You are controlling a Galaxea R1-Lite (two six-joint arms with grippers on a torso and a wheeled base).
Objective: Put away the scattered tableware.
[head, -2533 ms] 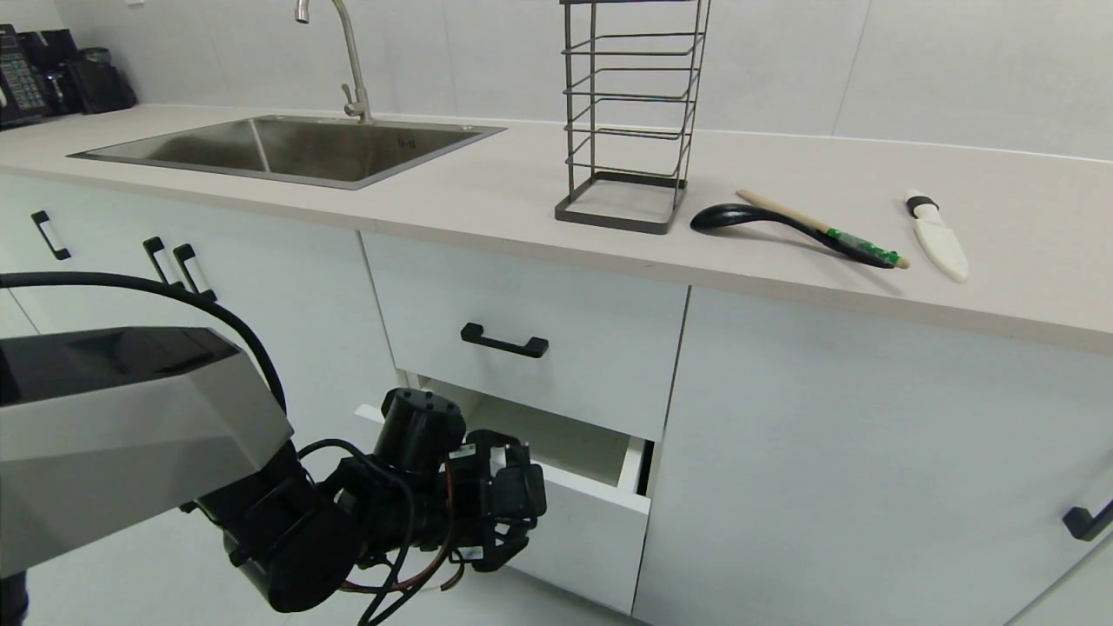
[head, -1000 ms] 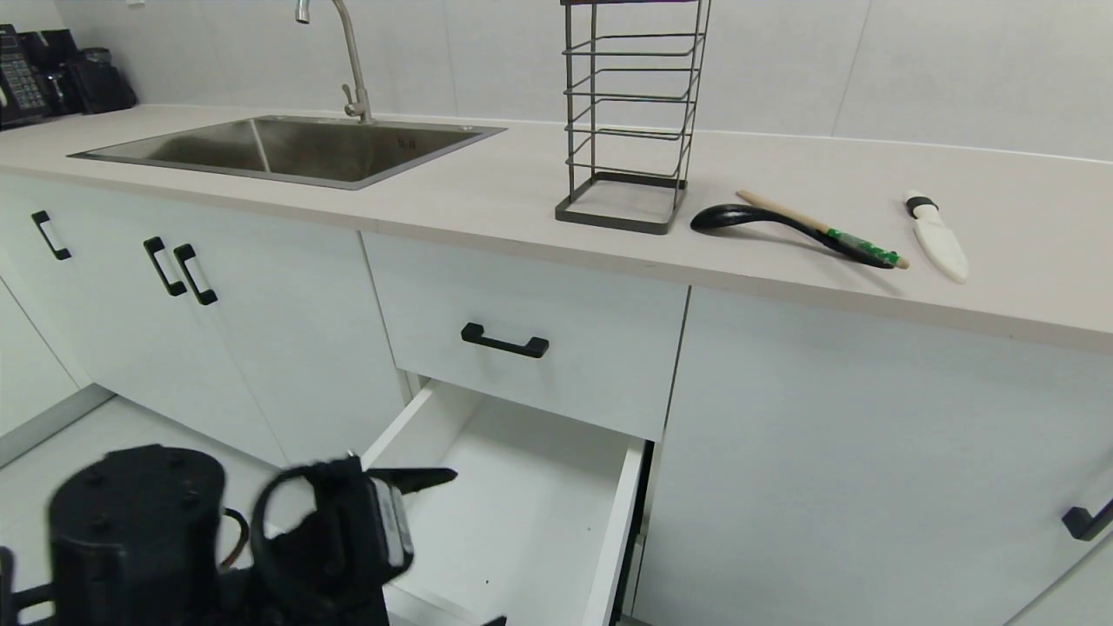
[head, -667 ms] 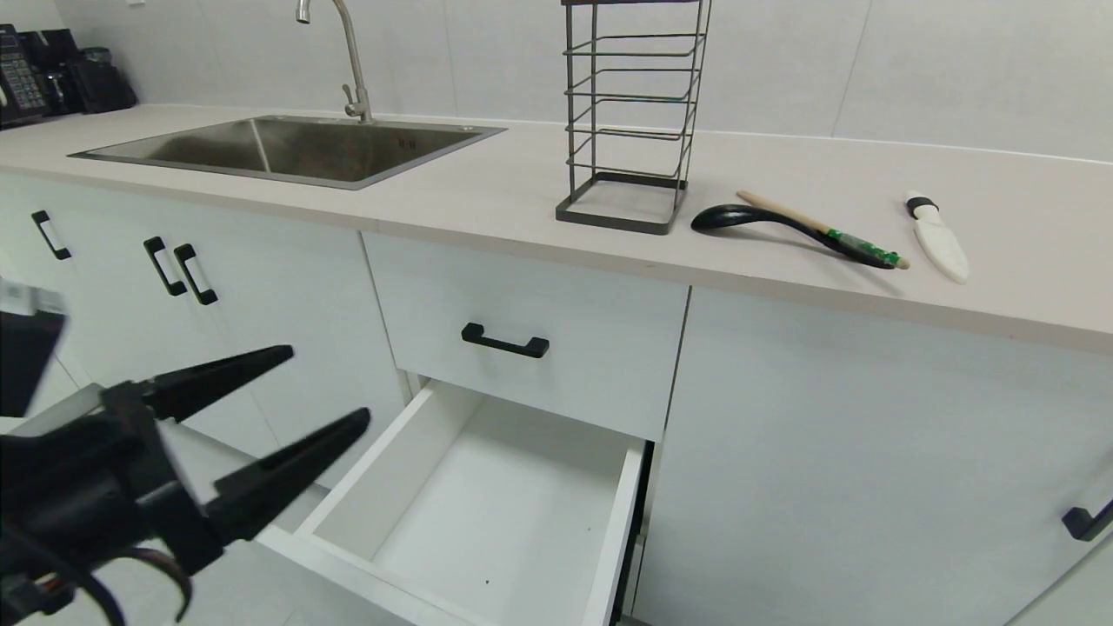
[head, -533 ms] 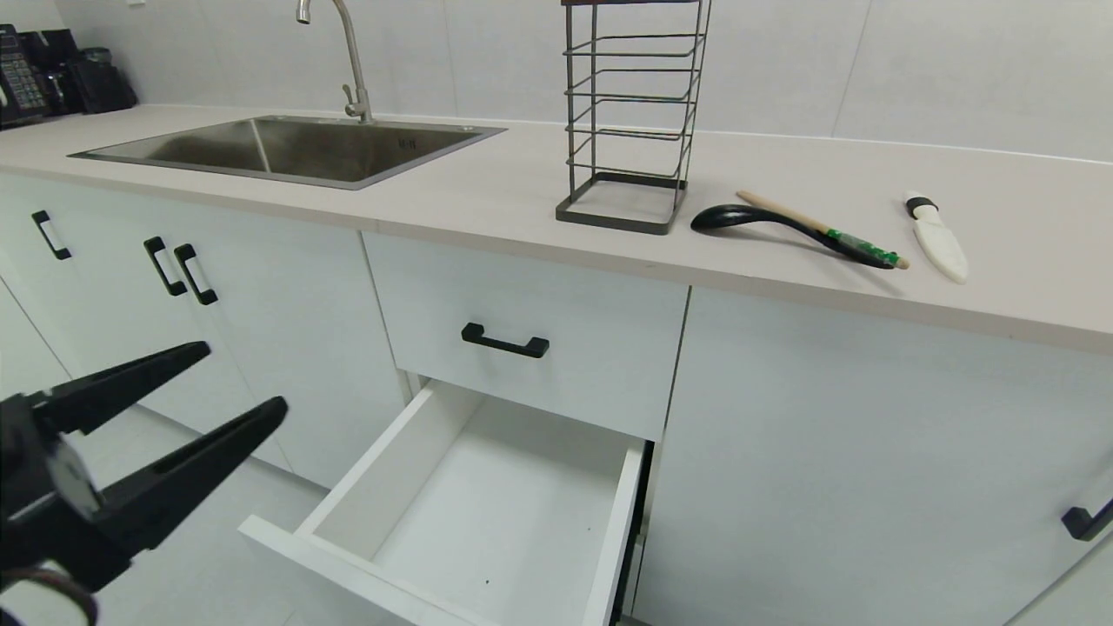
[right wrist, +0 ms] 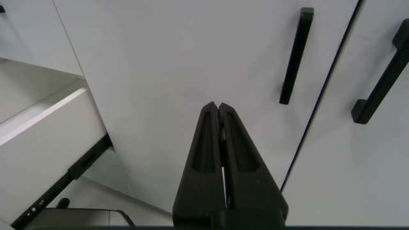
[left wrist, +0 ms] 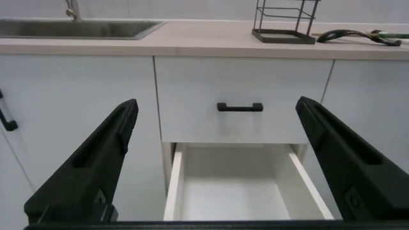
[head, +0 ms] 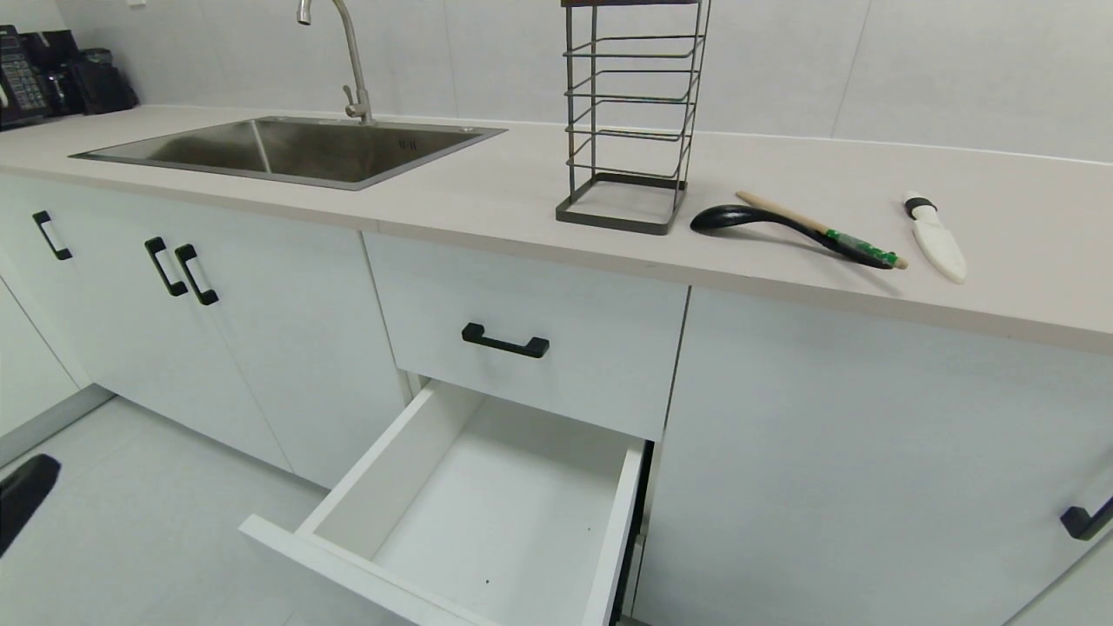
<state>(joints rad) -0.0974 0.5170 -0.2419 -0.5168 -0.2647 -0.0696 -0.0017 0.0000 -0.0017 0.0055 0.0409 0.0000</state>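
L gripper (left wrist: 217,105): black fingers spread wide, nothing btwn them, near countertop height in front of the cabinets. It faces the white lower drawer (left wrist: 233,191), which stands open w/ a bare white floor. One finger tip (head: 22,500) shows at the head view's edge, well left of that drawer.

R gripper (right wrist: 218,110): fingers pressed together, nothing held, close to white cabinet doors w/ black bar handles (right wrist: 297,57).

Above the open drawer is a closed white upper drawer w/ a black handle (head: 504,341).

On the beige countertop (head: 487,191), right part:
- black long-handled spoon (head: 726,217)
- wooden stick w/ green band (head: 783,211) lying along the spoon's handle
- white knife-like utensil w/ black band (head: 937,236), near but apart

Dark wire rack (head: 628,122) stands just left of the spoon. Steel sink (head: 287,148) w/ faucet (head: 348,61) is farther left.
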